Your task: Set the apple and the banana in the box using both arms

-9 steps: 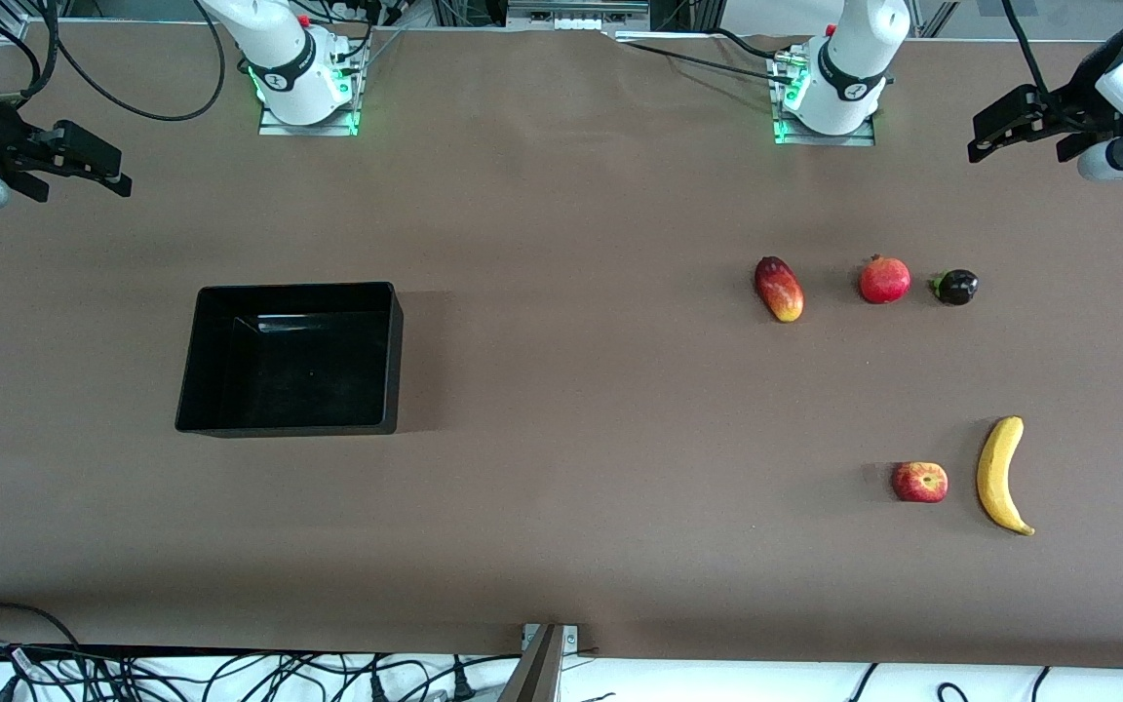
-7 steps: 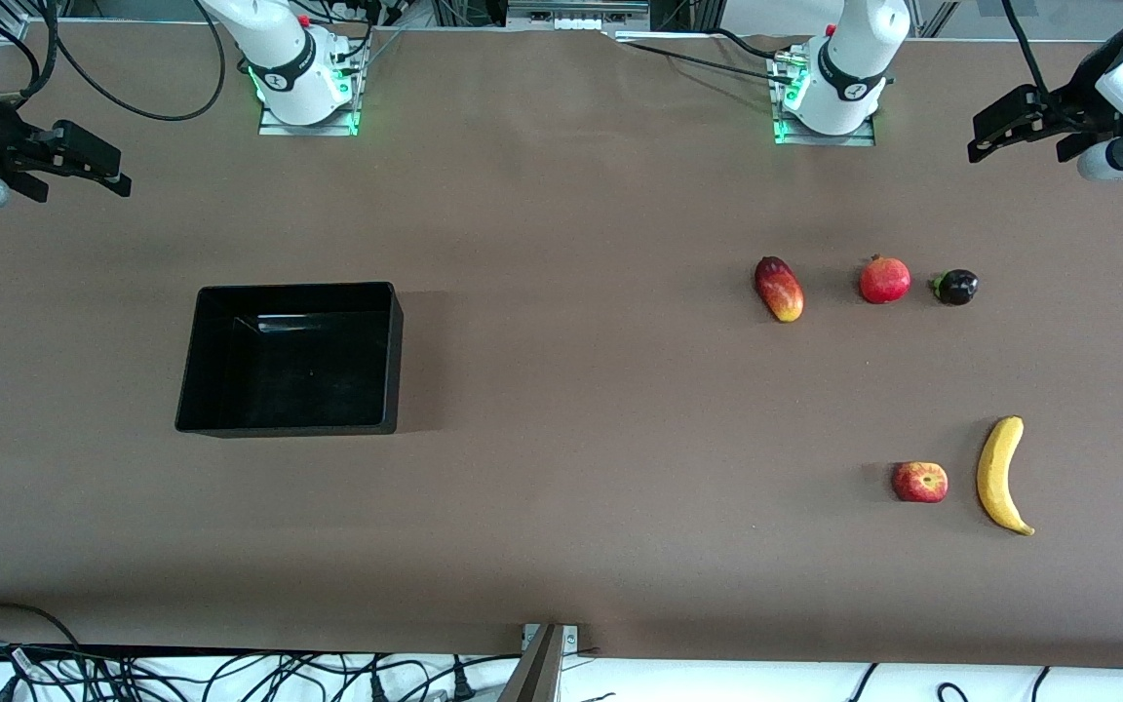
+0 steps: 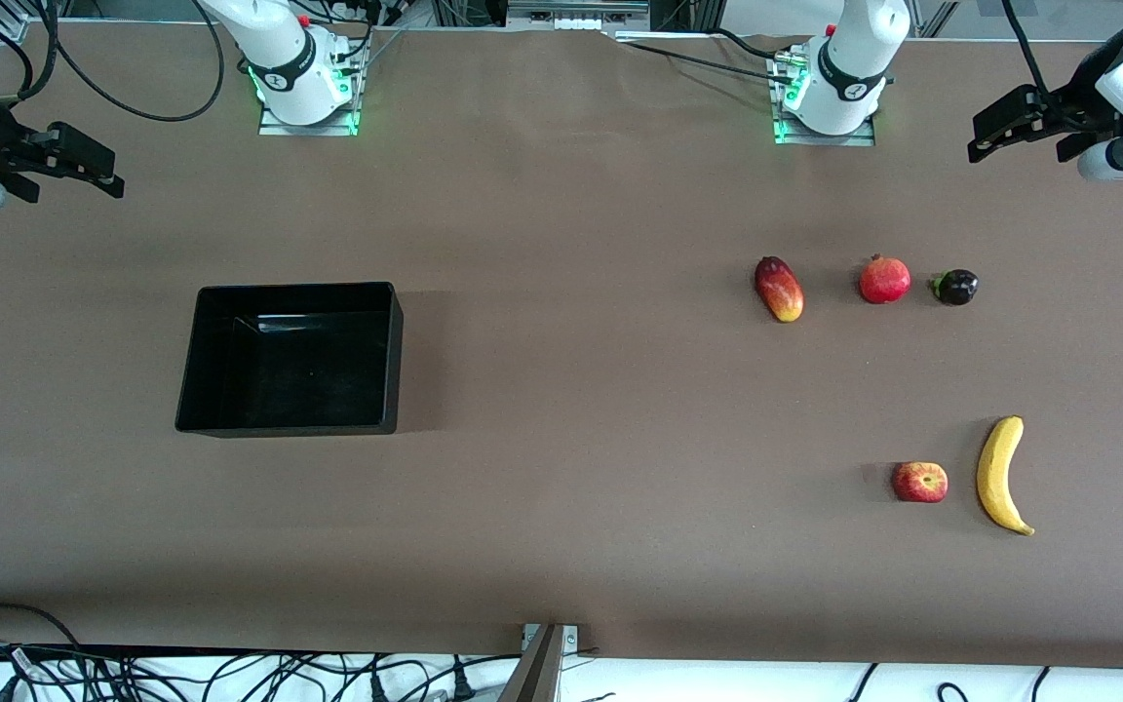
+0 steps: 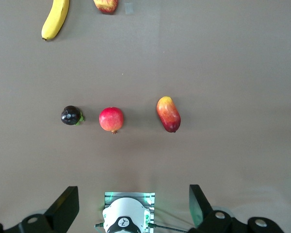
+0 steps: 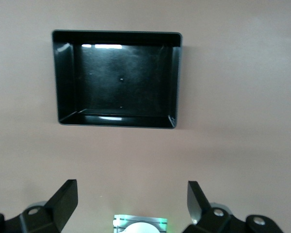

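Note:
The red apple (image 3: 920, 482) with yellowish patches lies beside the yellow banana (image 3: 998, 475), toward the left arm's end of the table and close to the front camera. Both show at the edge of the left wrist view, the banana (image 4: 56, 19) and the apple (image 4: 105, 5). The black box (image 3: 394, 356) stands with nothing in it toward the right arm's end; its rim (image 5: 116, 33) shows in the right wrist view. My left gripper (image 3: 1010, 141) hangs open high over the left arm's end, holding nothing (image 4: 133, 199). My right gripper (image 3: 84, 175) hangs open over the right arm's end (image 5: 132, 191).
A red-yellow mango (image 3: 779, 289), a red pomegranate (image 3: 884, 280) and a small dark purple fruit (image 3: 955, 287) lie in a row farther from the front camera than the apple. The two arm bases (image 3: 306, 88) (image 3: 830, 93) stand at the table's back edge. Cables lie along the near edge.
My right gripper has drifted slightly toward the right arm's end of the table. The left gripper, the fruits and the box have not moved.

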